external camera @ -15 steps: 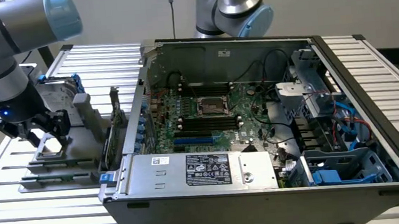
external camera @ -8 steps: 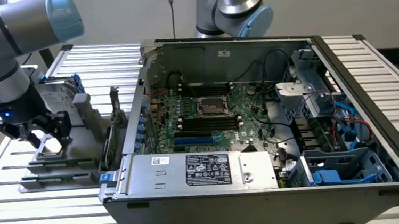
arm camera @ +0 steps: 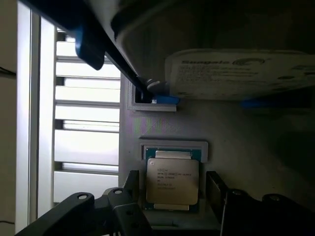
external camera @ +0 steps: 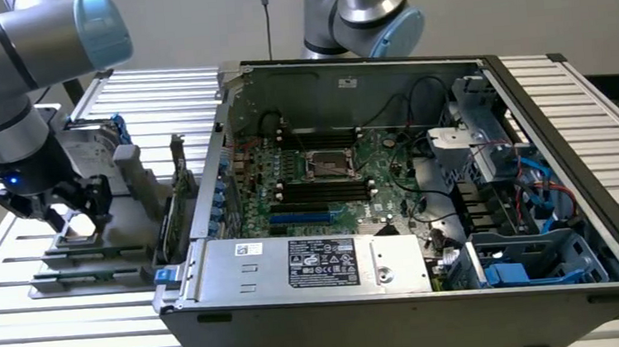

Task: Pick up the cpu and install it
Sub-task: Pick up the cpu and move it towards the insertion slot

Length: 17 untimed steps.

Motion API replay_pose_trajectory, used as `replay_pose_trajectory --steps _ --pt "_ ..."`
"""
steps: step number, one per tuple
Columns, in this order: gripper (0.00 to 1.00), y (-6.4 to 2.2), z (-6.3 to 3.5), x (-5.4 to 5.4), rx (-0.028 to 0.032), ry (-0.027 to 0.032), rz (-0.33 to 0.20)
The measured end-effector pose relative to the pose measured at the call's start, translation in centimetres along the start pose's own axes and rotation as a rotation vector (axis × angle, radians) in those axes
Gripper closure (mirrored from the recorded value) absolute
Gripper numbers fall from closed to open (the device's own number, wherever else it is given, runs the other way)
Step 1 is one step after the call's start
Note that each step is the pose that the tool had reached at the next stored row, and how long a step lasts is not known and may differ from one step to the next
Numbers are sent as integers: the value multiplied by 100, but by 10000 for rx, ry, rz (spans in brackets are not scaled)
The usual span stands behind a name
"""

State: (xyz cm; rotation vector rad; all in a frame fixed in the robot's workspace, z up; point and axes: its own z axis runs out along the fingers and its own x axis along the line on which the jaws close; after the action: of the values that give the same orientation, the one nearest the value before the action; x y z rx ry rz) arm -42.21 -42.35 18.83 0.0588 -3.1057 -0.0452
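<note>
Black fingers (arm camera: 215,189) of the gripper (arm camera: 172,186) are spread wide, nothing is grasped. Right between them the cpu (arm camera: 173,181) is seen lying flat in its grey holder (arm camera: 172,145), a small gap left on each side. Near it, a hard drive (arm camera: 236,73) is parked.

hard drive (arm camera: 236,73) cropped, cpu (arm camera: 173,181) print unreadable

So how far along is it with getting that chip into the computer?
Barely started. Nothing is installed: the cpu lies in its grey holder, outside the computer case. In hand: the gripper sits low over it, fingers open either side, not gripping. Left: lifting it and seating it in the motherboard socket, which looks empty.
</note>
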Motion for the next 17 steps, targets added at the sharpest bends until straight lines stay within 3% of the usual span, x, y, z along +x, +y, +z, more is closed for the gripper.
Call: replay_pose_trajectory --steps 6,17 --pt "35 -1 36 -14 43 4 2" --pt "35 11 49 -16 47 37 2"
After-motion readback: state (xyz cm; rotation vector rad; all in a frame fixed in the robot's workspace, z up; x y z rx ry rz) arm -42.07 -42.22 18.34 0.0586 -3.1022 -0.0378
